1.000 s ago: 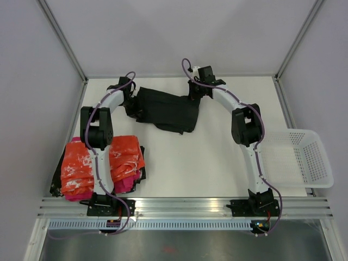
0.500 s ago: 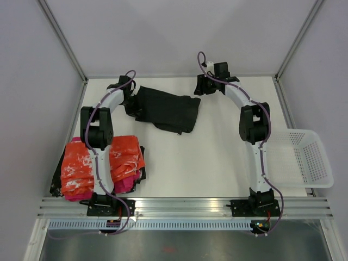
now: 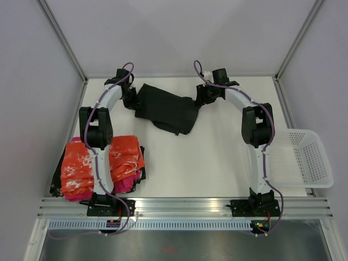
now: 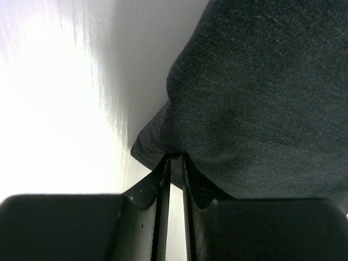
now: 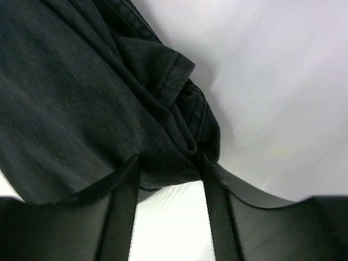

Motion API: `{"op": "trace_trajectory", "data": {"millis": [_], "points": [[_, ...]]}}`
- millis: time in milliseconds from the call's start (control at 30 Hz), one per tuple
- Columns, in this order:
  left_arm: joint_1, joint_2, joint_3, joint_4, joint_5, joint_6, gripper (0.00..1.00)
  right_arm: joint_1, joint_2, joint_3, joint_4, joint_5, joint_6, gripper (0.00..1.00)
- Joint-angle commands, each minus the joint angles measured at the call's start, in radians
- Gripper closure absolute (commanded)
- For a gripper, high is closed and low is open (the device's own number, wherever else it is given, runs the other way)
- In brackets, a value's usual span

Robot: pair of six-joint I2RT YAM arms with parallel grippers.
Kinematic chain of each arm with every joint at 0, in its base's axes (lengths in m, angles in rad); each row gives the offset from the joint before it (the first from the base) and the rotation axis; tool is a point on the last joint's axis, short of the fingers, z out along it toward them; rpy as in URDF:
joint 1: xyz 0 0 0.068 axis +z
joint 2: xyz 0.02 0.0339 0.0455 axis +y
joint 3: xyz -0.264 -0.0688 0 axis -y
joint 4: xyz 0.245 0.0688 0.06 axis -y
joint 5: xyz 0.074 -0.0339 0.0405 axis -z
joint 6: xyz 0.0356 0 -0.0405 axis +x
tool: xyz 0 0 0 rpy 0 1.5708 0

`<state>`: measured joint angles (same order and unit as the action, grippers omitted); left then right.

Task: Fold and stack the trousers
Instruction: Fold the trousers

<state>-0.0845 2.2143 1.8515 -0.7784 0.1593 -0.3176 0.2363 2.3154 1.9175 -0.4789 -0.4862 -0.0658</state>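
- At the far middle of the surface (image 3: 217,163) lie the trousers (image 3: 166,109), a rumpled black bundle, partly folded, stretched between my two arms
- On the left end, the left gripper (image 3: 130,99) has its jaws pinched almost together on a thin fold at the edge of the cloth; my left wrist view shows the fabric caught right at the tips
- On the right end, the right gripper (image 3: 201,98) has its jaws standing apart, straddling a bunched hem corner; cloth lies between them, but I judge that nothing is clamped
- I read the fabric as soft, limp and light: it will sag from whatever point I lift, and it won't hold a crease by itself
- It looks matte and slightly napped, so I expect it to sit well in the jaws rather than slide, though a single-layer pinch could pull free under tension
- My best hold, I think, is the stitched hem or the thick bunch at the right corner, taking all layers at once, with the other hold on the opposite corner of the same edge so the fold carries over evenly
- Near left, the orange-and-white garment (image 3: 76,163) marks the pile where I judge the folded trousers belong; the white basket (image 3: 304,157) sits at the right, well apart
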Motion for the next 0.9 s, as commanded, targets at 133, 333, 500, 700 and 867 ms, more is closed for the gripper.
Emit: {"op": "trace_trajectory", "data": {"millis": [133, 333, 500, 700, 867], "points": [[0.002, 0.036, 0.078, -0.001, -0.015, 0.038, 0.81, -0.008, -0.033, -0.077, 0.062, 0.145, 0.076, 0.88], [-0.03, -0.028, 0.224, -0.127, -0.087, 0.08, 0.74, -0.02, -0.057, -0.099, 0.094, 0.155, 0.348, 1.0], [-0.081, -0.185, 0.19, -0.064, 0.008, 0.031, 0.33, -0.005, -0.143, -0.285, 0.128, 0.228, 0.526, 1.0], [-0.207, -0.272, 0.048, 0.01, 0.072, -0.08, 0.3, 0.001, -0.254, -0.458, 0.108, 0.323, 0.603, 1.0], [-0.306, -0.298, -0.09, 0.028, 0.046, -0.202, 0.3, 0.03, -0.399, -0.676, 0.167, 0.365, 0.636, 1.0]]}}
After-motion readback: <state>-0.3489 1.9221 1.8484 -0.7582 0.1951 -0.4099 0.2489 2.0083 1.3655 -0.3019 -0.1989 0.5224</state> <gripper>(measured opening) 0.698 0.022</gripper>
